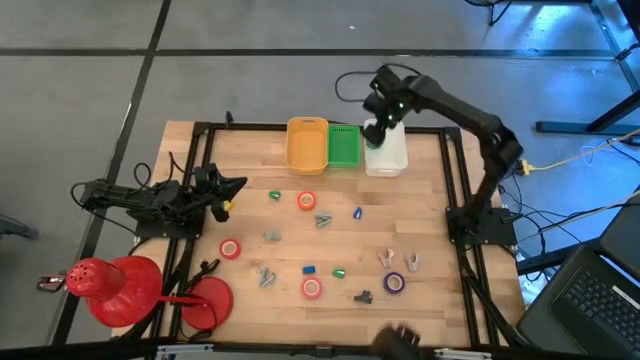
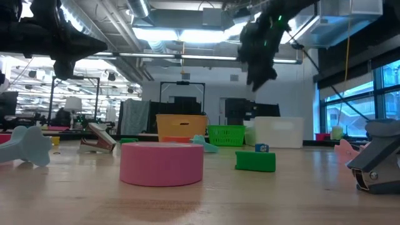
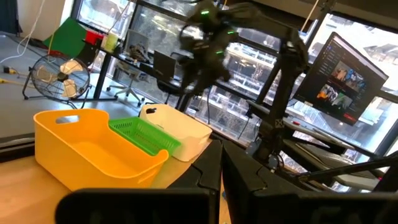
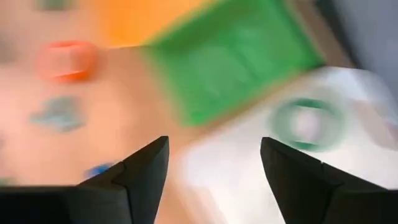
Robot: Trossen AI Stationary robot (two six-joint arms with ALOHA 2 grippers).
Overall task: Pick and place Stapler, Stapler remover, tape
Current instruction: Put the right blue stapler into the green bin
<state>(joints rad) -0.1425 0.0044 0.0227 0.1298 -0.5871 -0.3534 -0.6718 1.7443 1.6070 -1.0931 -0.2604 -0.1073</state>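
My right gripper (image 4: 214,146) hangs open and empty above the white bin (image 1: 387,157) at the table's far edge. A green tape roll (image 4: 306,124) lies in that bin. Red tape rolls (image 1: 307,201) (image 1: 231,248) (image 1: 313,288) and a purple one (image 1: 395,283) lie flat on the wooden table. Small blue (image 1: 357,213) and green (image 1: 339,271) staplers and grey (image 1: 323,220) and pink (image 1: 386,258) staple removers lie scattered among them. My left gripper (image 1: 235,185) waits shut at the table's left edge, pointing level across the table.
A yellow bin (image 1: 307,145) and a green basket (image 1: 344,146) stand left of the white bin at the far edge. Large red round things (image 1: 112,285) sit at the table's near left corner. A black frame (image 1: 455,215) runs along the table's sides.
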